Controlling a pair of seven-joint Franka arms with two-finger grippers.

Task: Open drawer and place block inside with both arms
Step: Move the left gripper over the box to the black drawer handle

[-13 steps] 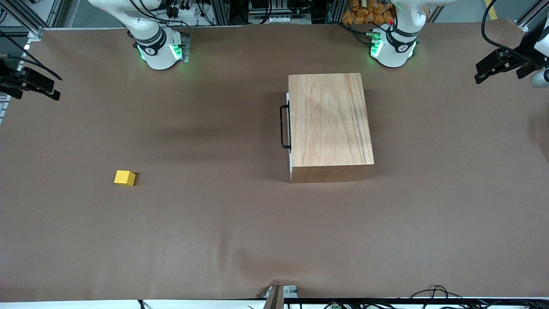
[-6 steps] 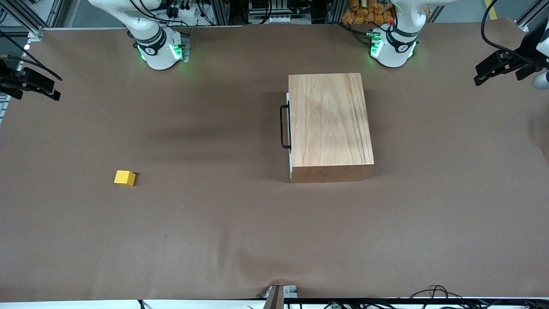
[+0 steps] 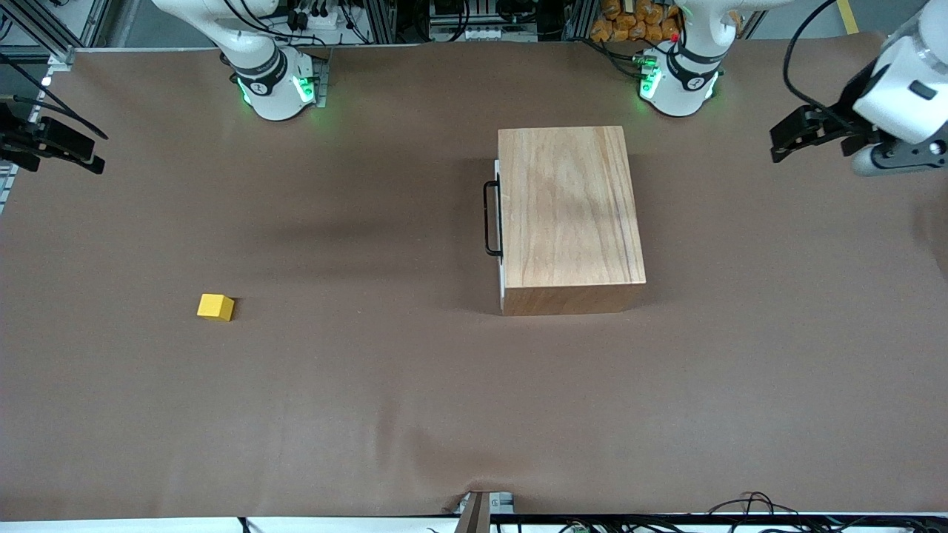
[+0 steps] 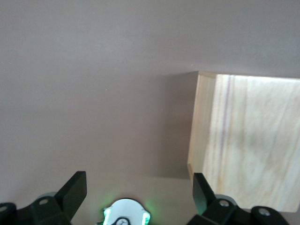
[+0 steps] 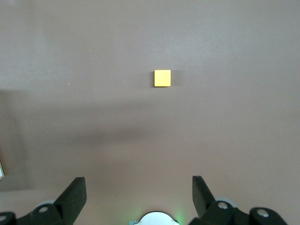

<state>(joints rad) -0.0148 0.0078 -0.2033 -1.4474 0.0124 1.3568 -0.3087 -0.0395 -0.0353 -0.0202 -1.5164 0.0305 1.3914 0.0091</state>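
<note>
With the drawer point(image 3: 499, 222) shut in its wooden box point(image 3: 569, 215) at frame centre and the block point(image 3: 215, 306) lower left on the table point(image 3: 370, 407), the left hand point(image 3: 796, 137) at upper right and the right hand point(image 3: 52, 148) at the upper-left edge both gape empty.

Wooden box point(image 3: 569, 218) is sitting toward the left arm's end of the table point(image 3: 370, 414), drawer point(image 3: 499, 222) shut in it. Block point(image 3: 215, 306) is lying well apart, toward the right arm's end, nearer the front camera.
</note>
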